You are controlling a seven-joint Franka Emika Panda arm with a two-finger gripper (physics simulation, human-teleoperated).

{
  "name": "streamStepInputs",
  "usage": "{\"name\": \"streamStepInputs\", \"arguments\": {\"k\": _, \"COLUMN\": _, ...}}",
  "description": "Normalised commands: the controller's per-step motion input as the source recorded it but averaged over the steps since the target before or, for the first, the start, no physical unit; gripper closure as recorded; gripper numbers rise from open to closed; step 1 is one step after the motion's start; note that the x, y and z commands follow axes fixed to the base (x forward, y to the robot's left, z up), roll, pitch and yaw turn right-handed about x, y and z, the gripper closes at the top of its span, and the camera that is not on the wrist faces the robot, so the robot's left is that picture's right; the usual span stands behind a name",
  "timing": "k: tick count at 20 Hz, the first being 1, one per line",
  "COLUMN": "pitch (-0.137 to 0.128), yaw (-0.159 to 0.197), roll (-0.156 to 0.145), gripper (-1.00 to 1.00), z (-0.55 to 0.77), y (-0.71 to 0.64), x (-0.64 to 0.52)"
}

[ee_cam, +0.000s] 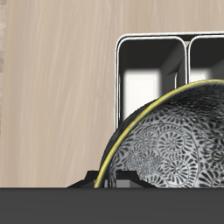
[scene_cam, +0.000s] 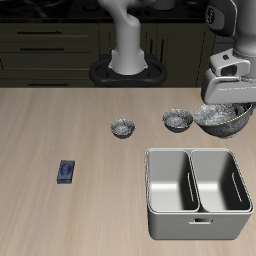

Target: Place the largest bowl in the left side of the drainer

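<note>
Exterior view: my gripper [scene_cam: 228, 100] is gripping the rim of the largest shiny grey-silver speckled bowl [scene_cam: 222, 120], just behind the grey metal two-compartment drainer [scene_cam: 197, 192].
Wrist view: the bowl [ee_cam: 171, 140] is hanging tilted.
Risk: I am judging it could slip, or clip the drainer [ee_cam: 153, 45] rim.

Largest bowl [scene_cam: 222, 120] — shiny, speckled, tilted — sits behind the grey two-compartment drainer [scene_cam: 196, 227].

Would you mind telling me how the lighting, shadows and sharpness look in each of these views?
Exterior view: even, soft light; the drainer has bright rims and darker inner walls, and the hand at the largest bowl is partly cut off by the frame edge. Wrist view: the bowl's patterned side fills the lower right, sharp, with a flat dark band beneath it.
</note>
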Motion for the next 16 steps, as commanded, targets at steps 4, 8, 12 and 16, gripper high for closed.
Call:
{"name": "streamStepInputs", "arguments": {"k": 4, "pitch": 0.004, "yaw": 0.001, "roll": 0.01, "gripper": 1.0, "z": -0.04, "y": 0.11, "x": 0.12}}
{"name": "streamStepInputs", "arguments": {"k": 8, "pitch": 0.013, "yaw": -0.006, "roll": -0.006, "gripper": 1.0, "z": -0.1, "y": 0.0, "x": 0.17}}
{"name": "streamStepInputs", "arguments": {"k": 12, "pitch": 0.006, "yaw": -0.008, "roll": -0.015, "gripper": 1.0, "z": -0.1, "y": -0.04, "x": 0.12}}
{"name": "streamStepInputs", "arguments": {"k": 16, "pitch": 0.006, "yaw": -0.011, "roll": -0.002, "gripper": 1.0, "z": -0.07, "y": -0.01, "x": 0.08}}
